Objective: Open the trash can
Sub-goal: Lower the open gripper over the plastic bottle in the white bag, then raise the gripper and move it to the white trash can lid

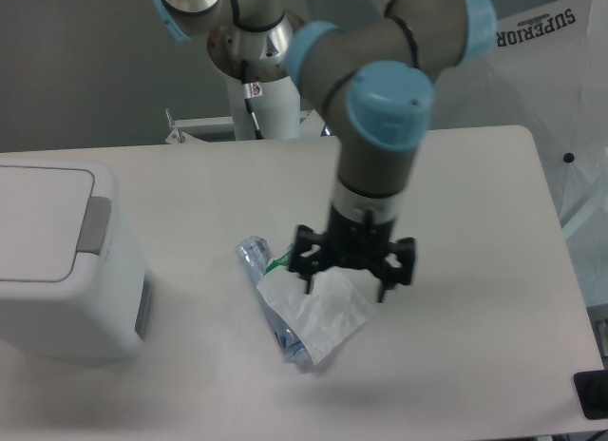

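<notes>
Gripper [346, 287] spread wide, hovering over the bottle [306, 313], trash can [57, 260] well apart at left, lid down

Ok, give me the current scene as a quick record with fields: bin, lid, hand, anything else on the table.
trash can: far left of the table, upright
lid: flat, closed
push tab: grey, on the lid's right edge, untouched
hand: open, above the bottle, well right of the trash can
bottle: clear, lying on its side mid-table, white label loose
</notes>
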`<state>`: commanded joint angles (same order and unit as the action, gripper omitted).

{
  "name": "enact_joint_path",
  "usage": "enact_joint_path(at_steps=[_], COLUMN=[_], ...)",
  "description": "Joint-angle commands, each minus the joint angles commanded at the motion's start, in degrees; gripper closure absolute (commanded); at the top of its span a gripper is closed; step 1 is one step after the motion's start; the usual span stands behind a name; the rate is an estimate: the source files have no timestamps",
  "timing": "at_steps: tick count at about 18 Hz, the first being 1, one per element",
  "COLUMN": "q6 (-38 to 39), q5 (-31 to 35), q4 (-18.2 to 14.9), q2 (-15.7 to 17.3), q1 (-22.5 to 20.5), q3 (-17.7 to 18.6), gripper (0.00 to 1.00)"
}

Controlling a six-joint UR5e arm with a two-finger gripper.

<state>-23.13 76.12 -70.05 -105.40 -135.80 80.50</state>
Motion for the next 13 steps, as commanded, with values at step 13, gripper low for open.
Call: enact_joint_path(at_steps=[13], q6=[9.24], q5=[-2.64], q4=[0.35], q2=[6.34], q1=[10.38], q3=[2.91], gripper=[0.00])
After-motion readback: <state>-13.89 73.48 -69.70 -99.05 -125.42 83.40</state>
